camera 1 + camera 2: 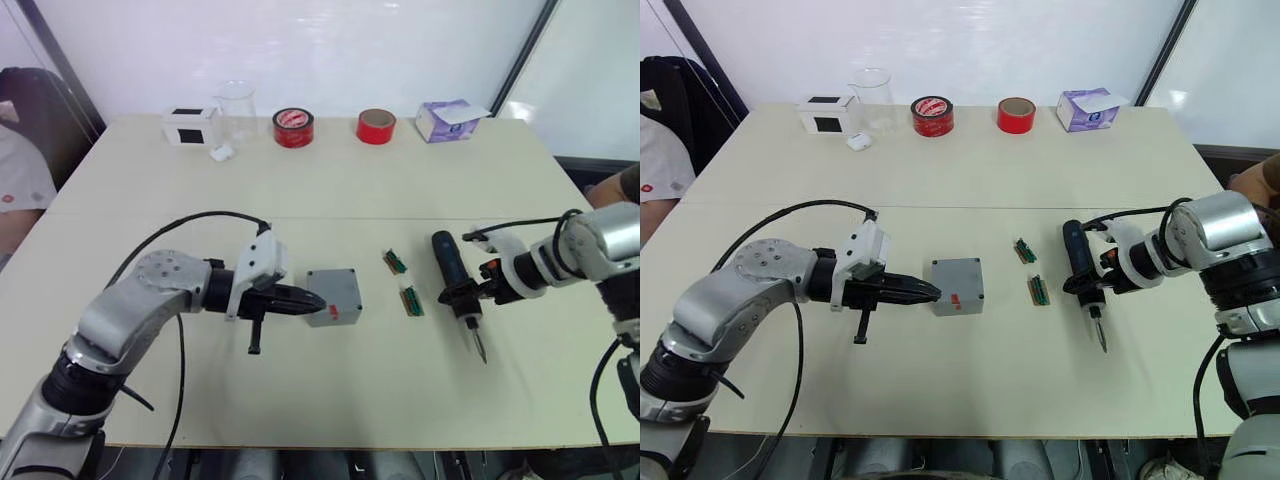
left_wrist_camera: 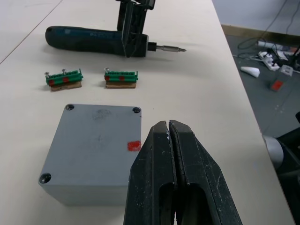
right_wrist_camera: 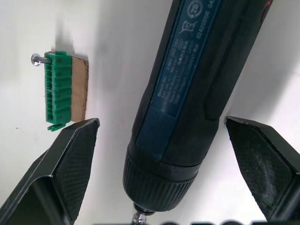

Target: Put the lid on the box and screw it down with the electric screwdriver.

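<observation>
Lid (image 2: 96, 150) already seated on box (image 1: 336, 312) but unscrewed; left tool (image 2: 169, 140) pinched empty beside box, right tool (image 3: 161, 136) gaping astride ungripped electric screwdriver (image 3: 197, 89).

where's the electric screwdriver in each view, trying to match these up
Left eye view: electric screwdriver lying on the table right of centre, bit toward the near edge, right hand around it.
Right eye view: same spot, right of centre.
Left wrist view: lying across the top.
Right wrist view: fills the centre, between open fingers.
Shared landmark: the green terminal blocks beside it.
</observation>
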Robot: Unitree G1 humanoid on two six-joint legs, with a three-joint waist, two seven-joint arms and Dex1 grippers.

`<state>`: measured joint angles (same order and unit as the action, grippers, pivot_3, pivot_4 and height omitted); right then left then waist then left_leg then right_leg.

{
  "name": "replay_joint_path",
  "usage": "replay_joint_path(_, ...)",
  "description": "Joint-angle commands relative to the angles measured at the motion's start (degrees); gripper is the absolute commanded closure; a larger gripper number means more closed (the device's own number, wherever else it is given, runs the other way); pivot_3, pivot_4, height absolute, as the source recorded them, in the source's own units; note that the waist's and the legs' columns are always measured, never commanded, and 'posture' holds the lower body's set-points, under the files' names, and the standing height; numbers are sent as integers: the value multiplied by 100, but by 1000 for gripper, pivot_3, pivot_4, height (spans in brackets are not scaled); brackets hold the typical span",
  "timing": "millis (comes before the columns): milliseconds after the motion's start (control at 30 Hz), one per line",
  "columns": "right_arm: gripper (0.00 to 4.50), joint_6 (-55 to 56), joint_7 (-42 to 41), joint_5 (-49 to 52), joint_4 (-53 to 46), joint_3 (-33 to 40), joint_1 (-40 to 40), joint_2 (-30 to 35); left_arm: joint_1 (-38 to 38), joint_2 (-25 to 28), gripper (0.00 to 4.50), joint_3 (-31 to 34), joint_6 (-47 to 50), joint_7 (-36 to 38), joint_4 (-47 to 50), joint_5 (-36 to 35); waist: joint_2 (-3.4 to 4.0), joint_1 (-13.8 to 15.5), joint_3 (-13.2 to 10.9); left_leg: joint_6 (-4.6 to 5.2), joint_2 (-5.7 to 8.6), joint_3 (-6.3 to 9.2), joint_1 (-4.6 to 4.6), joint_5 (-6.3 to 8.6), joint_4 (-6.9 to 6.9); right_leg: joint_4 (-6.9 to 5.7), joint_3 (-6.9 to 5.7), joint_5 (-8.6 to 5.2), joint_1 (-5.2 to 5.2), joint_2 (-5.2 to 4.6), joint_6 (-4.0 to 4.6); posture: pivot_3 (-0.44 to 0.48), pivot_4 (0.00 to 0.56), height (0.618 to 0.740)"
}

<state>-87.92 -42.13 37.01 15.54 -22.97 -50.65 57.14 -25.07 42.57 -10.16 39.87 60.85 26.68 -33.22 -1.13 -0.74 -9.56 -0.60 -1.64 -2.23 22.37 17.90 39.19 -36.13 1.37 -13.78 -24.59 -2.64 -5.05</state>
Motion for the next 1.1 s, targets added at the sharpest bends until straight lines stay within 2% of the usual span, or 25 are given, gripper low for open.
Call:
replay_joint_path(33,667,221,-336,-422,202,-499,-70,16,76,34,4500,191,53,-129,297,-105,-2,-1,1,0,0,0,0,0,0,0,0,0,0,0,0,0,150,740)
replay_joint_path(133,1724,280,-547,-652,344,-707,-93,-54,172,27,4500,235,82,-234,366,-102,-4,-1,2,0,0,0,-2,0,0,0,0,0,1,0,0,0,150,740)
replay_joint_path(233,2682,158,-525,-836,765,-540,-212,-321,195,17,4500,260,71,-298,349,-85,-15,0,9,0,-1,1,-3,0,1,0,-1,0,2,1,0,0,150,740)
replay_joint_path(367,2689,570,-237,-1322,1623,-21,-682,-592,164,10,4500,414,50,-304,83,-114,-39,-40,22,0,-6,-5,-13,0,1,1,-1,7,11,7,15,0,150,740)
replay_joint_path(500,2689,1052,-59,-1519,2154,670,-1243,-625,97,32,4500,570,23,-229,-217,-141,-11,-19,5,-1,-4,-24,-16,-1,6,0,6,10,10,1,21,0,150,740)
replay_joint_path(533,2689,1439,-84,-1535,1994,900,-1333,-539,74,53,4500,616,-9,-184,-326,-143,10,-9,-8,-1,-1,-34,-12,-1,7,0,9,11,6,0,19,0,150,740)
replay_joint_path(600,2689,2342,-92,-1303,1447,1806,-1395,-424,-44,11,4500,687,-25,-146,-588,-168,29,3,-19,-2,2,-43,7,-2,8,-3,11,17,-16,-1,9,0,150,740)
replay_joint_path(667,2689,3027,181,-1154,858,2599,-1210,-548,-134,-22,4500,757,-54,-86,-837,-204,49,3,-29,-2,2,-44,21,-2,2,-10,11,25,-35,0,-6,0,150,740)
replay_joint_path(700,2689,3951,664,-898,17,3635,-741,-1070,-285,-143,4500,692,-81,-135,-1038,-146,57,2,-28,-2,2,-46,42,-2,0,-13,11,25,-59,1,-7,0,150,740)
replay_joint_path(733,2689,4589,1035,-715,-610,4344,-404,-1486,-389,-207,4500,658,-114,-142,-1196,-101,49,2,-22,-4,1,-45,68,-3,0,-19,11,26,-87,2,-8,0,150,740)
replay_joint_path(800,2689,4121,1630,412,-2216,5344,402,-2497,-543,-354,4500,502,-121,-153,-1360,-13,33,19,-12,-5,-23,-19,92,-4,5,-15,-11,24,-92,29,-5,0,150,740)
replay_joint_path(900,2689,3782,2167,1467,-3584,5464,1060,-3448,-618,-442,4500,429,-65,-114,-1445,9,36,6,-11,-48,-27,11,99,-28,-17,-20,-15,18,-101,22,4,0,150,740)
replay_joint_path(1000,2689,3966,2277,1505,-4397,4857,1657,-3869,-746,-554,4500,345,-39,-143,-1558,77,47,-2,-19,-47,-15,3,100,-28,-4,-24,-7,24,-99,-9,-5,0,150,740)
replay_joint_path(1100,2689,4257,2208,1189,-4766,4203,2115,-4011,-830,-588,4500,164,-74,-79,-1597,207,48,3,-20,-32,15,-18,92,-33,9,-3,7,56,-82,-18,-29,0,150,740)
